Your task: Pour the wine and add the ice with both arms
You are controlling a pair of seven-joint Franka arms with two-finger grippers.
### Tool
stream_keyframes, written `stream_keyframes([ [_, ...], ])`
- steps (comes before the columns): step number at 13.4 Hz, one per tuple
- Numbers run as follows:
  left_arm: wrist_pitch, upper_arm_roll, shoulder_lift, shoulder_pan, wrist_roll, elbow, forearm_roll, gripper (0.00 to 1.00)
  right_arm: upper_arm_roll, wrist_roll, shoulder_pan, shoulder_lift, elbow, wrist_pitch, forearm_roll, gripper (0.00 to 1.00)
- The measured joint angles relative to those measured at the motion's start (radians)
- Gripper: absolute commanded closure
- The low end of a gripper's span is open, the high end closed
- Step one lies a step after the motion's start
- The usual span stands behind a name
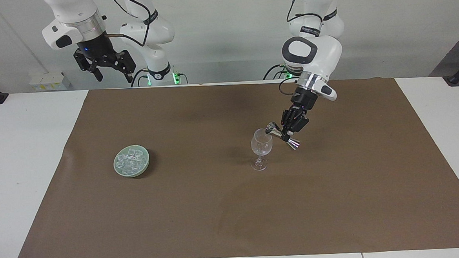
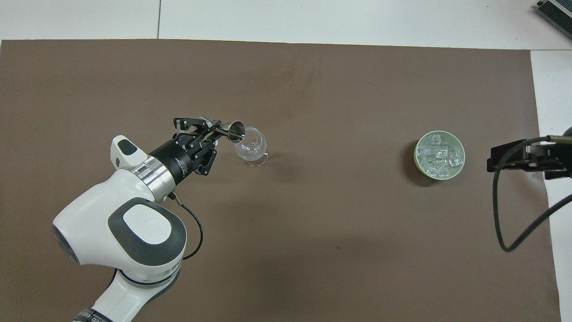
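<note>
A clear wine glass (image 1: 261,147) (image 2: 252,150) stands upright on the brown mat. My left gripper (image 1: 285,132) (image 2: 217,132) is shut on a small steel jigger (image 1: 281,135) (image 2: 232,131). It holds the jigger tipped, with one mouth at the glass's rim. A pale green bowl (image 1: 120,170) (image 2: 418,163) holds the ice (image 1: 130,158) (image 2: 439,155), a heap of small clear cubes. It sits toward the right arm's end of the table. My right gripper (image 1: 110,73) (image 2: 496,160) is open and empty. It waits raised near its base.
The brown mat (image 1: 233,207) (image 2: 313,250) covers most of the white table (image 1: 22,155). A black cable (image 2: 505,223) hangs from the right arm over the mat's edge.
</note>
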Motion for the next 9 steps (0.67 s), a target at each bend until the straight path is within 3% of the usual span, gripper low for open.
stream_keyframes([
  [9, 0.053, 0.000, 0.020, -0.021, 0.053, 0.017, 0.000, 1.00, 0.000, 0.000, 0.000, 0.000, 0.000, 0.000, 0.000, 0.00],
])
